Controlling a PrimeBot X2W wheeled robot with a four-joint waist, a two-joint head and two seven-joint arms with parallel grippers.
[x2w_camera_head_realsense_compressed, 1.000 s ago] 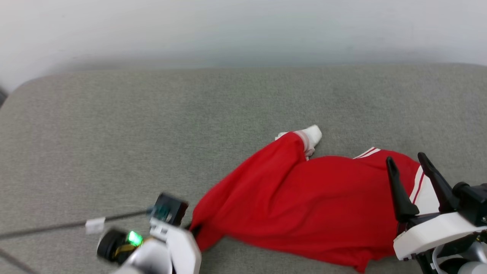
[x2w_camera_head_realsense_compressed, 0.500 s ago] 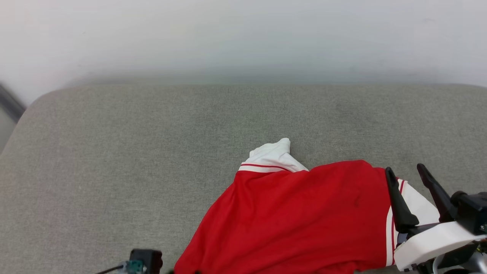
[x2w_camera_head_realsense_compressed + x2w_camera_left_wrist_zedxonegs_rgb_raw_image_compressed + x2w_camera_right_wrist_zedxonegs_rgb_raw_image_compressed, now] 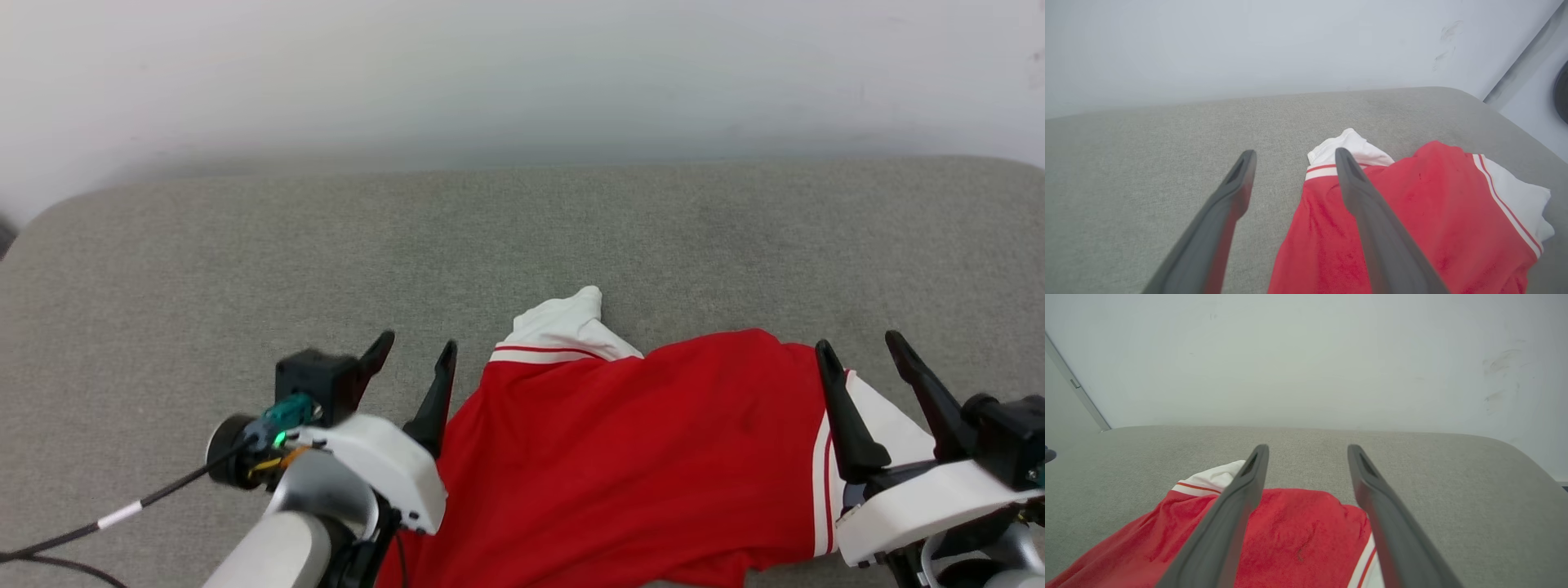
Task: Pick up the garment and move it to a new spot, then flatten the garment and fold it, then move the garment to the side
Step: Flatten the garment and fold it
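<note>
The garment (image 3: 637,457), a red shirt with white striped sleeves, is lying rumpled along the near edge of the grey cushioned surface (image 3: 245,261), right of its middle. Its hem is running out of the head view at the bottom.

The likely trouble is in flattening. The cloth is lying in soft overlapping folds, so a pinch may be taking two layers at once and dragging a crease along instead of spreading it. The far sleeve (image 3: 563,327) is sitting bunched and could be staying tucked under. A shirt this close to the near edge may also be sliding off under a pull towards the robot.

The left end effector (image 3: 416,343) is hanging at the shirt's left border with its fingers apart and gripping nothing, pointing towards the far edge. Its inner finger is crossing the red cloth in the wrist view. The right end effector (image 3: 856,341) is standing spread and empty too, poised over the shirt's right side by the striped sleeve seam (image 3: 823,457).
</note>
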